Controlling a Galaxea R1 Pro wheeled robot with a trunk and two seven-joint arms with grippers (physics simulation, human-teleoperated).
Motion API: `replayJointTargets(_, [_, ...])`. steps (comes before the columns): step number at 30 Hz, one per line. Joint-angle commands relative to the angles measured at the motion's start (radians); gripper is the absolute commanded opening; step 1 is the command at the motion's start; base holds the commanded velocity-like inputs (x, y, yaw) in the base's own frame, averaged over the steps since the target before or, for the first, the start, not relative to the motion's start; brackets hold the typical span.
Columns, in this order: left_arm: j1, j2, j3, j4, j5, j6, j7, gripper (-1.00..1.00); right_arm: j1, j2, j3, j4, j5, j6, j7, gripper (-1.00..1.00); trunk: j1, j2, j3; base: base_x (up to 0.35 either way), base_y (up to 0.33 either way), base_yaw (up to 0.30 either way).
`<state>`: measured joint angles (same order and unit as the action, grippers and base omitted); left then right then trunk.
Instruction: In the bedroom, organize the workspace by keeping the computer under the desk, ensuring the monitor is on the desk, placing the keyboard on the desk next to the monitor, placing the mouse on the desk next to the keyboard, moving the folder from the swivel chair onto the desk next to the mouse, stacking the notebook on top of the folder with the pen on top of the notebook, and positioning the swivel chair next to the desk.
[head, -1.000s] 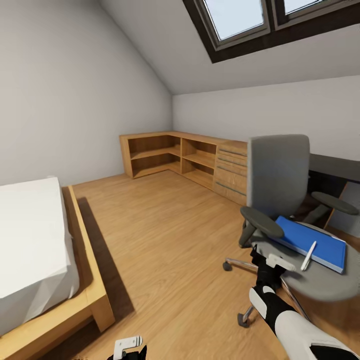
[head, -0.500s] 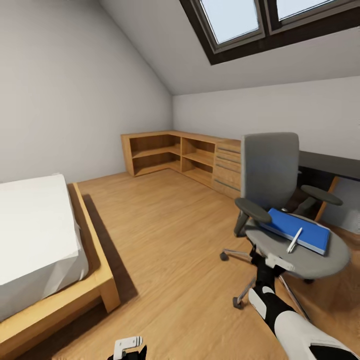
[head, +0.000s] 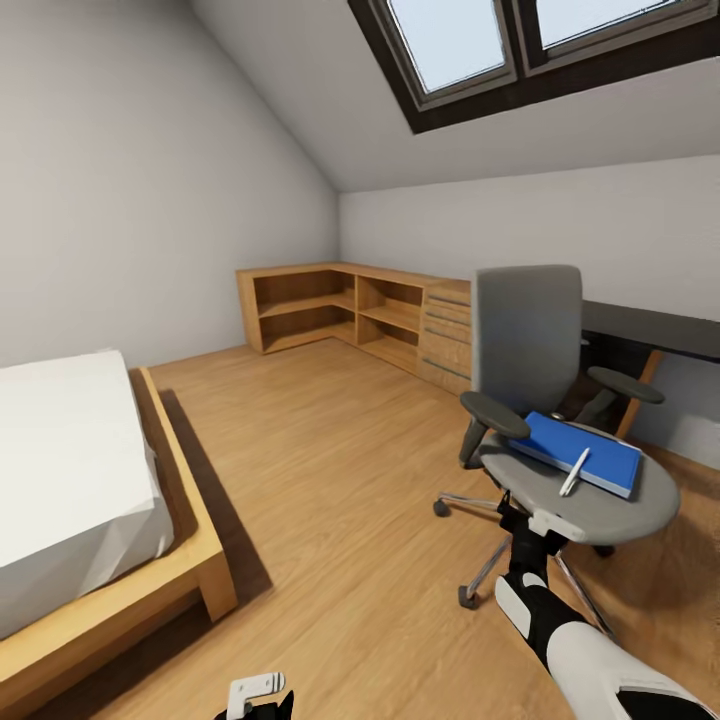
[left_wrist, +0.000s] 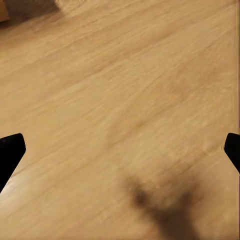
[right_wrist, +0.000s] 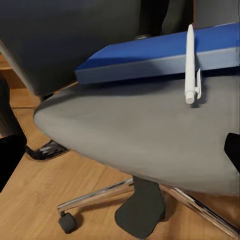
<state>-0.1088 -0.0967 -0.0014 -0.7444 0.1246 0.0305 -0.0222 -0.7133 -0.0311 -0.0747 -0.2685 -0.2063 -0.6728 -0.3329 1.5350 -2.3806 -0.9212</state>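
Blue folder (head: 580, 456) (flat) on swivel chair (head: 570, 495).

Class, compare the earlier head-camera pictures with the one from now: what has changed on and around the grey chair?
The whole view shifted, so the camera moved; the grey upholstered swivel chair looks smaller and farther off. Nothing was grasped or released. The flat bright blue folder remains on the seat with the slim white pen across it, and the right hand is just short of the seat.

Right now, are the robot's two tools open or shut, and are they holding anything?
Left tool: open, empty, over the light wood plank floor.
Right tool: open, empty, facing the grey upholstered swivel chair.
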Motion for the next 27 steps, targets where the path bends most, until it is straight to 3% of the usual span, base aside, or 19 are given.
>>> replayJointTargets(1, [0.000, 0.000, 0.000, -0.001, 0.010, 0.003, -0.002, 1.00, -0.001, 0.000, -0.002, 0.001, -0.002, -0.004, 0.002, 1.00, 0.000, 0.000, 0.000, -0.002, 0.000, -0.159])
replayJointTargets(27, [0.000, 0.001, 0.000, -0.001, 0.009, 0.002, -0.003, 1.00, -0.001, 0.000, -0.002, 0.000, -0.004, -0.004, 0.000, 1.00, 0.000, 0.000, 0.025, 0.000, 0.000, -0.174])
